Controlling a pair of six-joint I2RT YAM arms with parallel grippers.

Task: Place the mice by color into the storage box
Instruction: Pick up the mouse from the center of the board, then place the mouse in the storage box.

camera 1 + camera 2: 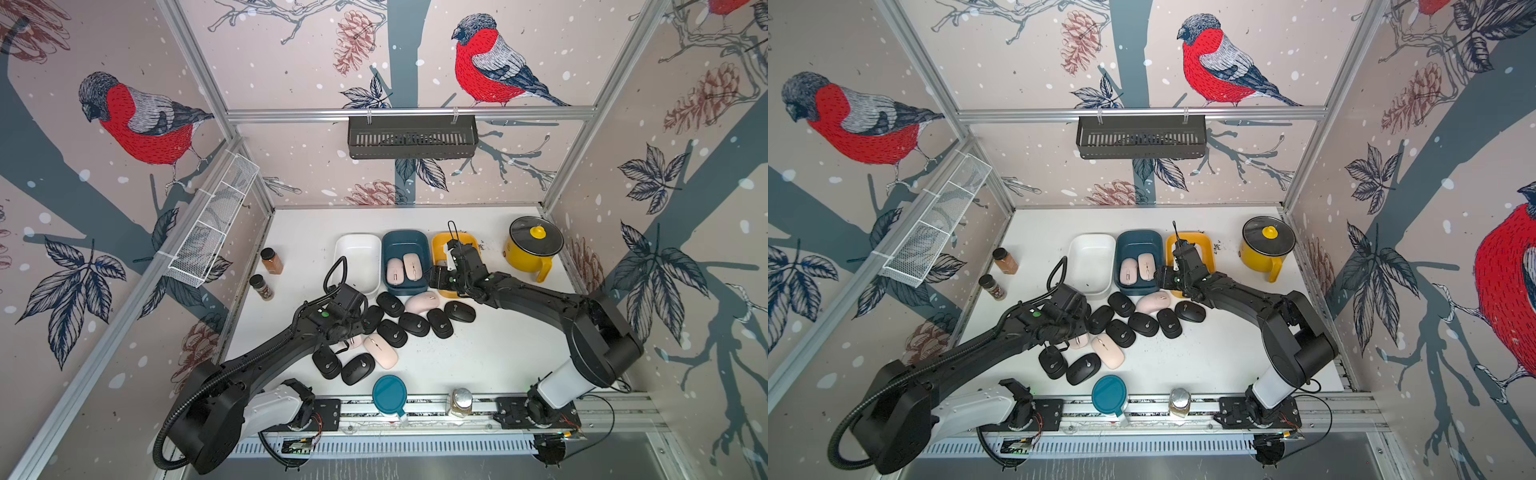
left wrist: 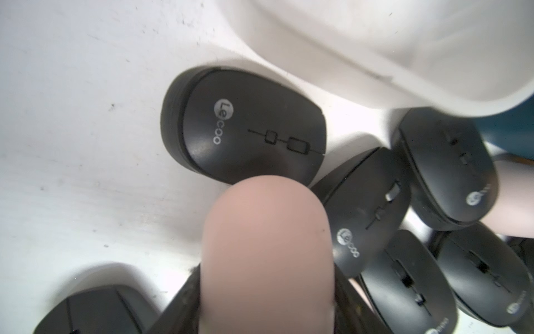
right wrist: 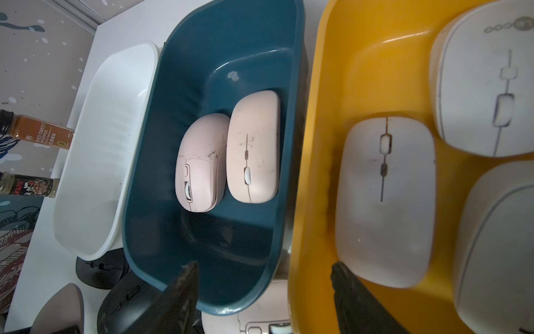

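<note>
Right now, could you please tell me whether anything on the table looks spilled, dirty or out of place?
Yes: dark specks lie scattered on the table between the yellow box and the yellow pot, like a spill. The two pink mice in the blue box also carry dark smudges.

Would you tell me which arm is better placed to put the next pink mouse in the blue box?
Probably left: the left gripper is shut on a pink mouse; only the carry to the blue box remains. The right gripper hangs open, empty.
</note>
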